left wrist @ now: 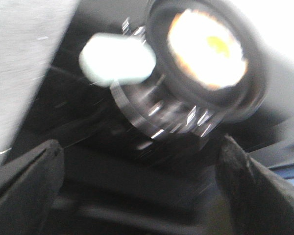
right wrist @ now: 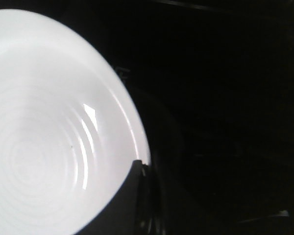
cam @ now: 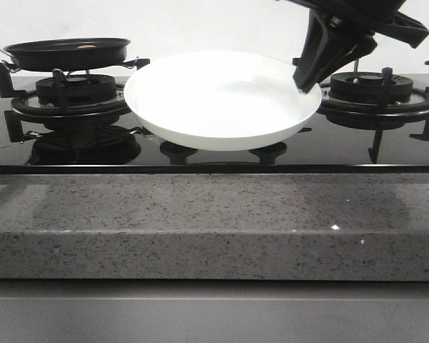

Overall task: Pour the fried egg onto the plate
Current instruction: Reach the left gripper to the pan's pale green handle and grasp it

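The white plate (cam: 222, 96) is held off the black stove top, tilted, between the two burners. My right gripper (cam: 307, 77) is shut on its right rim. In the right wrist view the plate (right wrist: 44, 147) is empty, and one dark finger (right wrist: 130, 200) lies over its rim at my right gripper (right wrist: 142, 169). The fried egg (left wrist: 208, 49), with its yolk up, lies in the black frying pan (cam: 66, 51) on the left burner. My left gripper (left wrist: 139, 196) is open and empty, short of the pan (left wrist: 206, 93); that view is blurred. The left gripper is out of the front view.
The pan's pale handle end (left wrist: 117, 59) points toward my left gripper. The right burner grate (cam: 379, 93) stands behind my right gripper. The left burner grate (cam: 64, 96) holds the pan. A grey speckled counter edge (cam: 214, 221) runs along the front.
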`<state>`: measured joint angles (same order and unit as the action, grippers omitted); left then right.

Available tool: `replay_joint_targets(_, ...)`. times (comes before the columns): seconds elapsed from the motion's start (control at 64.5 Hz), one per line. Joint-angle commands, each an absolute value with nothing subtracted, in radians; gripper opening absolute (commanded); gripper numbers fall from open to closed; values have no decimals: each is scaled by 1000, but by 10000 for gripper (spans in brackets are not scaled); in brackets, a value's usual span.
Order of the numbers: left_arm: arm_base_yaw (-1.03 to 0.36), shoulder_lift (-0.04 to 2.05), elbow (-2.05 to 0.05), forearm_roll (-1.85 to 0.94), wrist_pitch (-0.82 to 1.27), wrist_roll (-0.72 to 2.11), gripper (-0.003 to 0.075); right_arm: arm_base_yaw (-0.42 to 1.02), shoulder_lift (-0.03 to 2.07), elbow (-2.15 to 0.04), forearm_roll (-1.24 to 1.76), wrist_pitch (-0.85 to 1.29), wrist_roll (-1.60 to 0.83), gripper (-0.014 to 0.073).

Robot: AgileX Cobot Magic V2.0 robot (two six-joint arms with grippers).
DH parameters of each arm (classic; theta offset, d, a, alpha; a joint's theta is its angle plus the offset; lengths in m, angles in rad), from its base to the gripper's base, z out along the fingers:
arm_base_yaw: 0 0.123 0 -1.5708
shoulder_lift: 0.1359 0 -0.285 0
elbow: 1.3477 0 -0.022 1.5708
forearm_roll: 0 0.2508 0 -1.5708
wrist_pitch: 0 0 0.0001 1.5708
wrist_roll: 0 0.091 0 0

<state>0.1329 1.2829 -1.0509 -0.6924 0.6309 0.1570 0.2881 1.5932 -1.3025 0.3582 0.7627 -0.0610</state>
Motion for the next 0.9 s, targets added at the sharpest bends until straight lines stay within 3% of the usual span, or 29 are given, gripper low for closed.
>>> replay_joint_targets(0.0,171,1319,-1114,-911,608,216,620,287,1557,-1328,377,719,-70,-67)
replay_joint_targets(0.481,240,1607,-1190,-1349,742,317,620,287,1557,-1328,377,719,-70,-67)
replay_joint_targets(0.884,297,1662,-1197,-1512,891,384,619,287,1557,-1328,377,719,-70,-67)
